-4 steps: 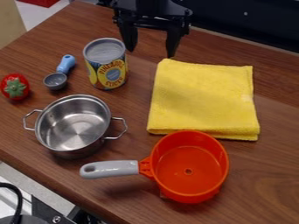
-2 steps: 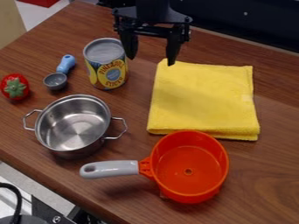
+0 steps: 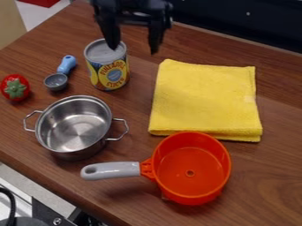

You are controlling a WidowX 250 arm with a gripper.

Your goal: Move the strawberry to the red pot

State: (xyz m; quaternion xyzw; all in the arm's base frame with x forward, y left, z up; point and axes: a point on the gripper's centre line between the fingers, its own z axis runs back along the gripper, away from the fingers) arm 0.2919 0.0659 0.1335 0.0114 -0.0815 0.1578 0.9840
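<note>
On the table, far left: one strawberry sat near one blue-handled spoon.
Pots: two; a steel pot stood between the strawberry and the red pot.
Gripper: one gripper hung by one can, jaws wide and empty.
Cloth: one, yellow cloth, folded.

See claw only as blur; miss arm past top edge. Cannot see bit of can behind claw. Miss table past right edge, cable past left.
</note>
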